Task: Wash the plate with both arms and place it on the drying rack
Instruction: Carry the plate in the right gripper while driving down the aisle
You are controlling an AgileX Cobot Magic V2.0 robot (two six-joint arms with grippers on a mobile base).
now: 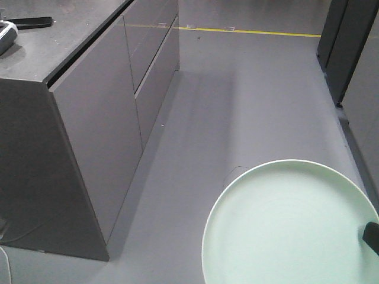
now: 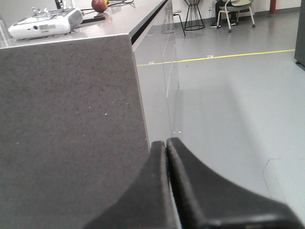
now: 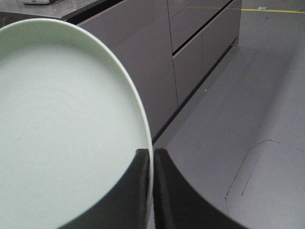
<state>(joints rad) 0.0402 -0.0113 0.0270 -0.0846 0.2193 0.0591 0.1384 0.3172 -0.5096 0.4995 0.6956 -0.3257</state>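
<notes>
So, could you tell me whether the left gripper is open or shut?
Shut: in its wrist view the left gripper is closed tip to tip, nothing between.

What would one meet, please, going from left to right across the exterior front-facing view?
grey cabinet → floor → plate → right gripper, just showing at the plate's right rim.

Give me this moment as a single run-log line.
right gripper: shut on plate rim | left gripper: shut, empty | plate: over floor, beside cabinet | rack: not in view
</notes>
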